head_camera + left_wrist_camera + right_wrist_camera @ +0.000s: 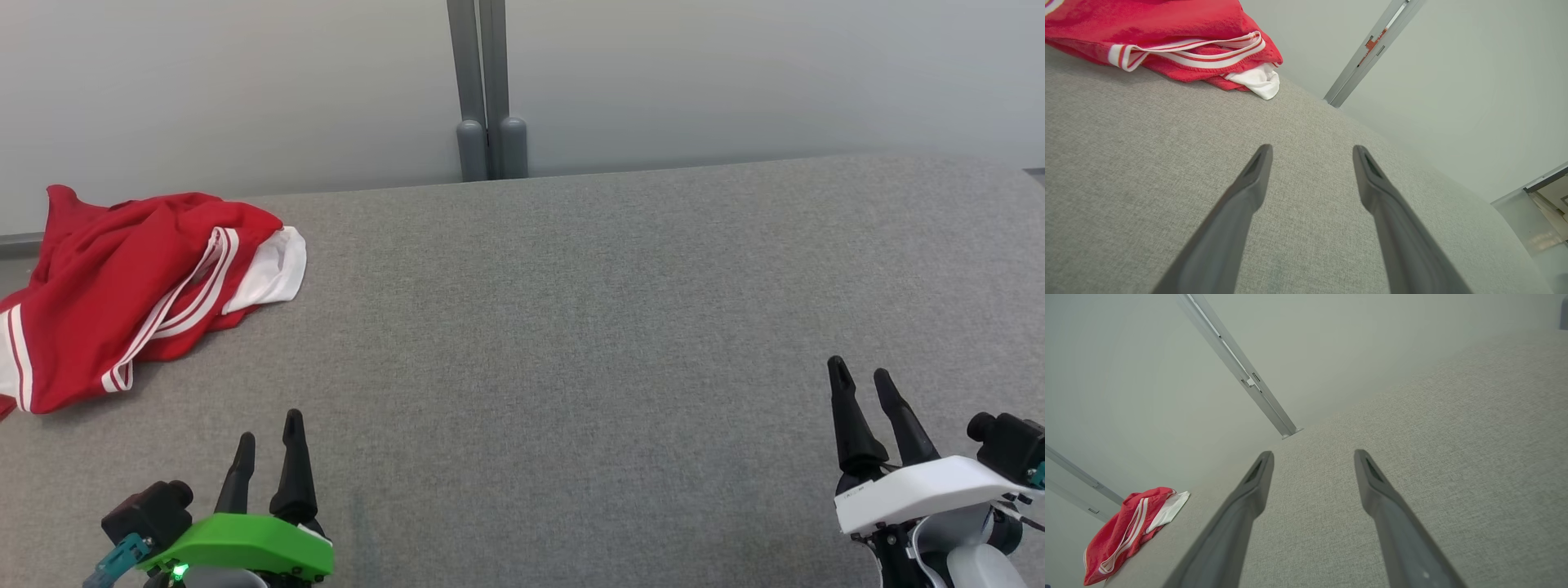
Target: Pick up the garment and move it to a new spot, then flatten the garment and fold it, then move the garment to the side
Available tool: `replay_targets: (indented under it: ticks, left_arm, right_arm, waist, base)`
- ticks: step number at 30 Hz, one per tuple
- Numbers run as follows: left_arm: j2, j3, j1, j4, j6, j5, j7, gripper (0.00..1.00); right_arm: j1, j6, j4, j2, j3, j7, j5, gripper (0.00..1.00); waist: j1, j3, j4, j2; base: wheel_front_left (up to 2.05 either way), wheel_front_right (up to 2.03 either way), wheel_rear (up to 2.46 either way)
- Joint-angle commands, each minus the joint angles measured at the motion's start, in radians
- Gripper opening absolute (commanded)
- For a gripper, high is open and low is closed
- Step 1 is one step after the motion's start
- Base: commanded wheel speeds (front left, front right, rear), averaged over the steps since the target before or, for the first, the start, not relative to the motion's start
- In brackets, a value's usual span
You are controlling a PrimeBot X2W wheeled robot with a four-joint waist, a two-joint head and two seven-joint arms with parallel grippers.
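The garment lies crumpled at the bench's far left, its long axis running near-left to far-right. The left gripper is nearer, its fingers spread and empty. The right gripper, likewise spread and empty, is well apart.

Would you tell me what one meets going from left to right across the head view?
Red garment → grey post → right gripper. The left gripper lies nearer than the garment and overlaps it sideways, so it is left out.
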Motion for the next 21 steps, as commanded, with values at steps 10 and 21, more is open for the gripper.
replay_targets:
  ticks: [10, 21]
  left_arm:
    - [0.008, -0.013, 0.012, -0.021, 0.008, 0.146, -0.036, 1.0]
    - [0.012, -0.015, 0.016, -0.026, 0.01, 0.263, -0.063, 1.0]
  right_arm:
    - [0.01, 0.0, -0.007, -0.013, 0.009, -0.038, -0.136, 1.0]
    - [0.019, 0.0, -0.004, -0.007, 0.004, -0.065, -0.243, 1.0]
  waist:
    - [0.0, 0.0, -0.001, 0.0]
    - [0.0, 0.006, 0.003, 0.0]
  base:
    - [0.0, 0.0, 0.0]
    - [0.0, 0.0, 0.0]
